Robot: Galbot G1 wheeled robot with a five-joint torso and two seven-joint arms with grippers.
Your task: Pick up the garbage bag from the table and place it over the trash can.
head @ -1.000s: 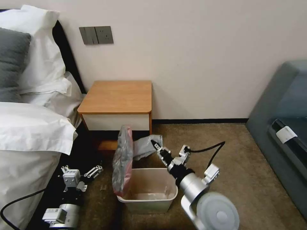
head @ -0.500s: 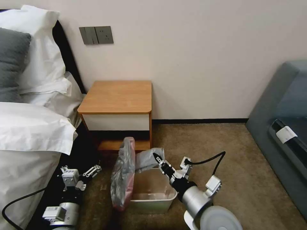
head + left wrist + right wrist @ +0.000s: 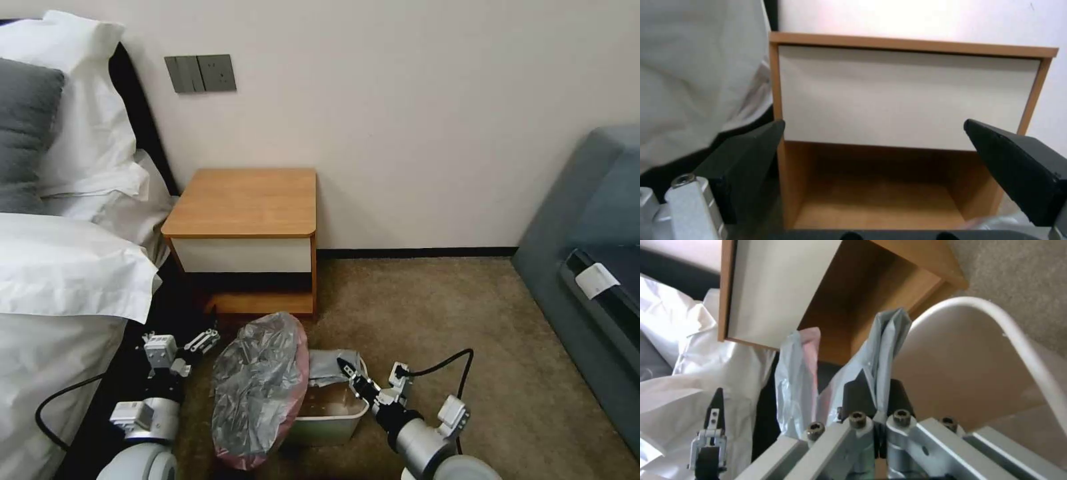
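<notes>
Lowered garbage bag (image 3: 260, 387) — bed (image 3: 60, 280) alongside.

My right hand (image 3: 348, 371) is low and reaching forward, fingers pinched together on plastic. My left hand (image 3: 200, 341) hangs low with fingers spread.

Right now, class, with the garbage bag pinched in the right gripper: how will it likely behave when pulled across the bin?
The garbage bag probably stays floppy: it sags in crinkled folds beside the trash can. It looks thin and glossy, so likely light and slippery. The right gripper pinches only one edge, so that may slip out.
</notes>
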